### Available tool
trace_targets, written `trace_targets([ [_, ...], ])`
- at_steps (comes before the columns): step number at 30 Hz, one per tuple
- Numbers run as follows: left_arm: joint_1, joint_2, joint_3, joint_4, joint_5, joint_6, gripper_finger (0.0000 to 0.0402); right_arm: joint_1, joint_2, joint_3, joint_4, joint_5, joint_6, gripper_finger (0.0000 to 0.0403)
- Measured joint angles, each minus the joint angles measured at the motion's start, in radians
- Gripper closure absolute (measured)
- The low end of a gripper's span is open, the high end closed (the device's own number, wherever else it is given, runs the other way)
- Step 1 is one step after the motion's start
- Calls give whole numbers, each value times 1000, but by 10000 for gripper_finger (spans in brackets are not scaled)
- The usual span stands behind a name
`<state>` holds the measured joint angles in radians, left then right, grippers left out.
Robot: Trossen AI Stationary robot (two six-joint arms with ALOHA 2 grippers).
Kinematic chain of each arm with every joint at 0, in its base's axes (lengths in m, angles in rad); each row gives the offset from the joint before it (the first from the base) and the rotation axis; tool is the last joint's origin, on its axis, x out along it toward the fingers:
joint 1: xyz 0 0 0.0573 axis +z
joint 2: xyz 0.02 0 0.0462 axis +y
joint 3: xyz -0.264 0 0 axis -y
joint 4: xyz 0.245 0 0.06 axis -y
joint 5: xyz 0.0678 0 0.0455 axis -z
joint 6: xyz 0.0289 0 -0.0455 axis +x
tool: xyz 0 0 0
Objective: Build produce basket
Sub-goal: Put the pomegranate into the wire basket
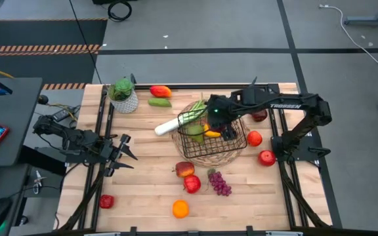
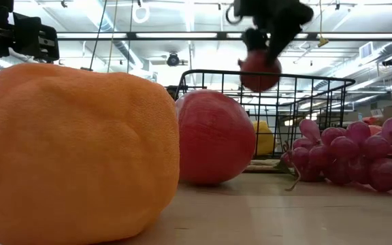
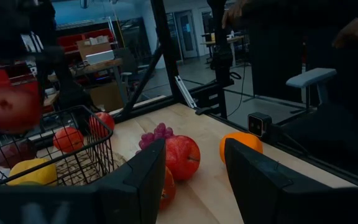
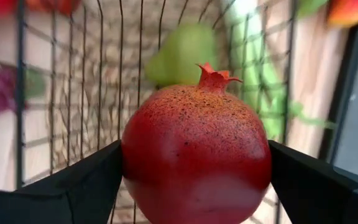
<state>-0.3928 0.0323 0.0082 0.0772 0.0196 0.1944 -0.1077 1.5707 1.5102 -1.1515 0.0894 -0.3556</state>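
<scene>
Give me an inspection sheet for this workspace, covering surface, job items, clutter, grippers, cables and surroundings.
Surface: pale wooden slatted table.
Job's things: black wire-grid basket on a round woven mat, holding yellow and green pieces and a long white-and-green leek; red apples, round orange fruit and purple grape bunch lie outside it.
Clutter: white patterned plant pot.
Grippers: right gripper holds a speckled red pomegranate above the basket; left gripper idle at the table's left, jaws apart.
Cables: black loop and white lead on the floor.
Surroundings: grey floor, hazard tape.
</scene>
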Motion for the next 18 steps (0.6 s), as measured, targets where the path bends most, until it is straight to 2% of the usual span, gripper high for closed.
trace_targets([
  [7, 0, 0, 0, 0, 0, 0, 230, -21, 0, -147, -1, -1, 130, 28],
  [18, 0, 0, 0, 0, 0, 0, 230, -82, 0, -246, 63, 15, 329, 25],
])
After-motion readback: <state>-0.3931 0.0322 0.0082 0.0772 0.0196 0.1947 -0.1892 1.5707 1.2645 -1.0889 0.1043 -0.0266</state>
